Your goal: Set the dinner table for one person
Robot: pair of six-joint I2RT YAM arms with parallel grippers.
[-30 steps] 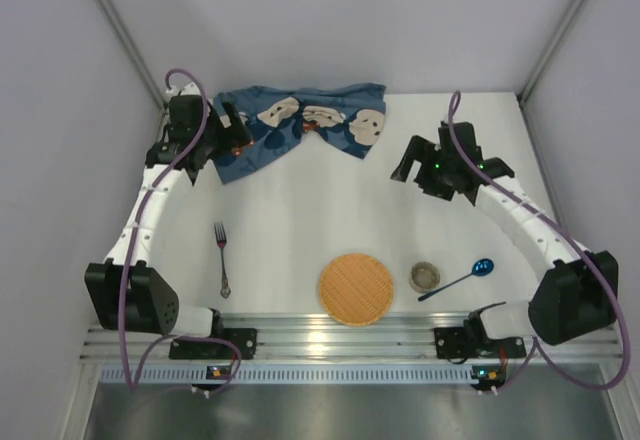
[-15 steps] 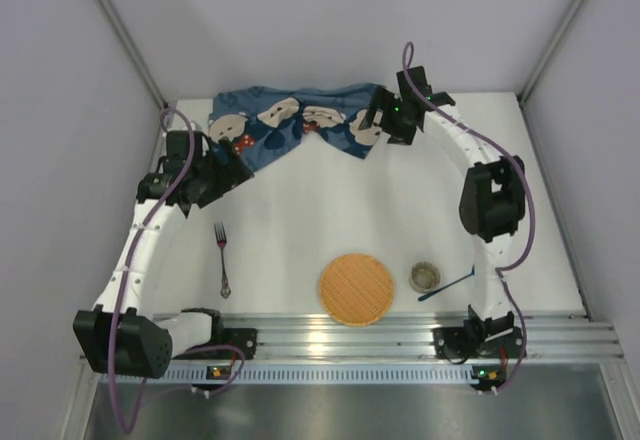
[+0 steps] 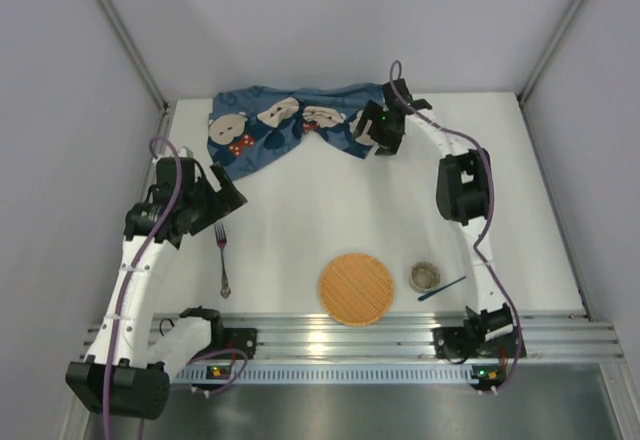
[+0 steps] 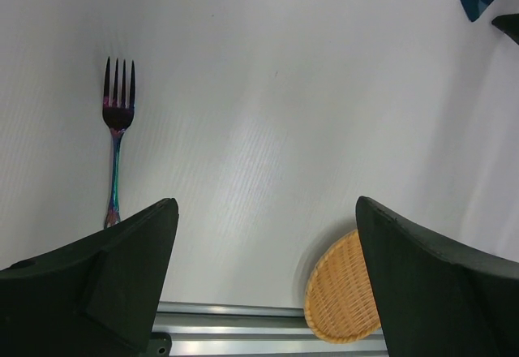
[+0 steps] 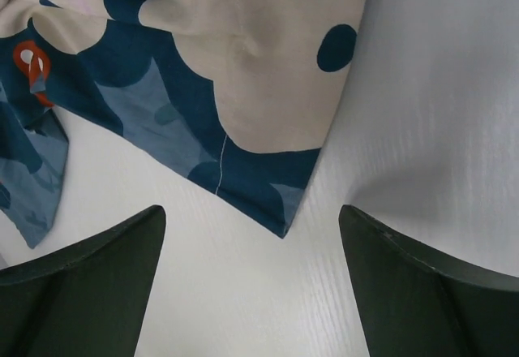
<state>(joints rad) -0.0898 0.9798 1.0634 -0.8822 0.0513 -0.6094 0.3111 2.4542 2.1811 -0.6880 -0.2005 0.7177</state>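
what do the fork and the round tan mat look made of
Fork: probably metal with an iridescent blue-purple coating; it gleams along the thin handle. Round mat: looks woven, perhaps bamboo or rattan; tan, matte, fine ribbed weave.

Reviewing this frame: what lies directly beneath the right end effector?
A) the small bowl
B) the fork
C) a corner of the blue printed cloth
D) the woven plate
C: in the right wrist view, a corner of the blue printed cloth lies below the gap of the open right end effector.
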